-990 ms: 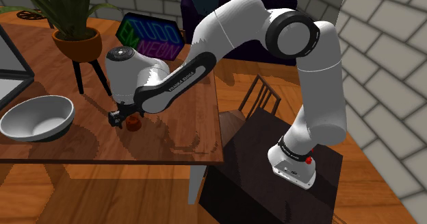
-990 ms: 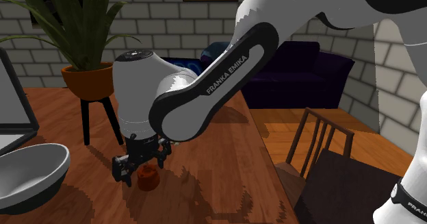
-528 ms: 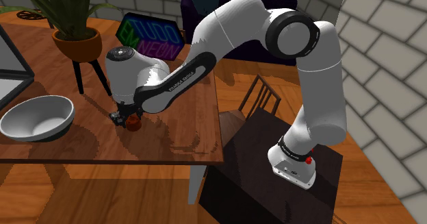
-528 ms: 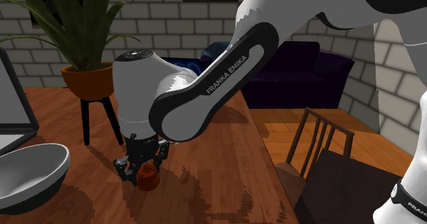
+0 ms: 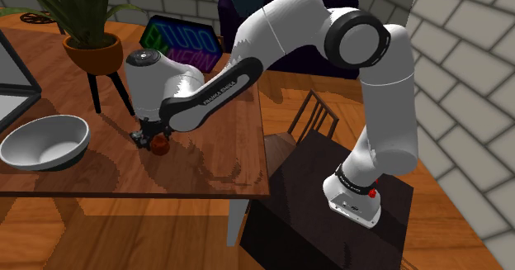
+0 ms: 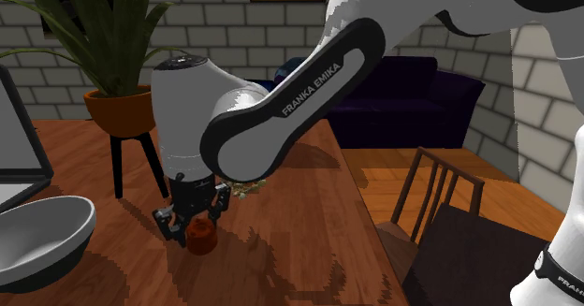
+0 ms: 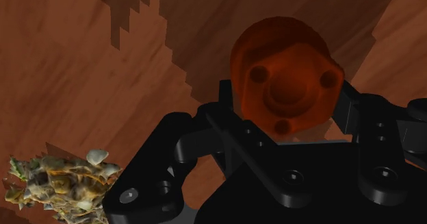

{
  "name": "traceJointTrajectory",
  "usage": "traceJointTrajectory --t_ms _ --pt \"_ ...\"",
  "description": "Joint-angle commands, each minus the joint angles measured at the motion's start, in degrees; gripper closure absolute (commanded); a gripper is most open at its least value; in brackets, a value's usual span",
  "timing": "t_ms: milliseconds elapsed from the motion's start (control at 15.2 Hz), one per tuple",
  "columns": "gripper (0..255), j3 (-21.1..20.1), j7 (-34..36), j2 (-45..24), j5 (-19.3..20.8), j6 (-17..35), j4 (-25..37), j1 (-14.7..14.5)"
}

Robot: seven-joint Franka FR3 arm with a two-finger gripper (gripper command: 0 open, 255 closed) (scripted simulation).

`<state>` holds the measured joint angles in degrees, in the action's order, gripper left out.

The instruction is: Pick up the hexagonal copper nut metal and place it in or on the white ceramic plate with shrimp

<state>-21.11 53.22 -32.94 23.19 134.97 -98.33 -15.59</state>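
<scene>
Copper-brown and six-sided, the nut (image 7: 284, 75) is sitting between the two black fingers (image 7: 350, 109) of the pincer (image 7: 286, 106). We are clamping it from opposite flanks, so the pincer is grasping the nut rather than merely straddling it. We are seemingly biting on flat sides, and we judge that sensible, since flats are giving the pads a steady seat where corners would be letting the nut twist. We are pointing the hand straight down at the wooden surface (image 5: 206, 165), so the nut's bored face is lying level. In the second exterior view the nut is hanging at the fingertips right at the surface; whether it is touching the wood or just clearing it, we cannot tell. We are judging the grasp made and the carry not yet done. Close beside the pincer a pale lumpy heap (image 7: 61, 185) is showing, most likely the shrimp marking our goal, so we are expecting a short lift and a sideways move. A white bowl (image 5: 45, 140) is standing well apart; we are treating it as a bystander.
</scene>
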Motion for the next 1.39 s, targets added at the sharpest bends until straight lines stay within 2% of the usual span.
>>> traceJointTrajectory --t_ms 0,1056,1320 --pt "255 -0.3 -0.3 0.9 -0.5 -0.9 0.0 0.2" --pt "255 -2.6 -3.4 6.7 -4.2 -9.7 3.5 1.4" --pt "255 -1.8 -8.4 6.9 -5.3 -9.0 3.2 5.3"
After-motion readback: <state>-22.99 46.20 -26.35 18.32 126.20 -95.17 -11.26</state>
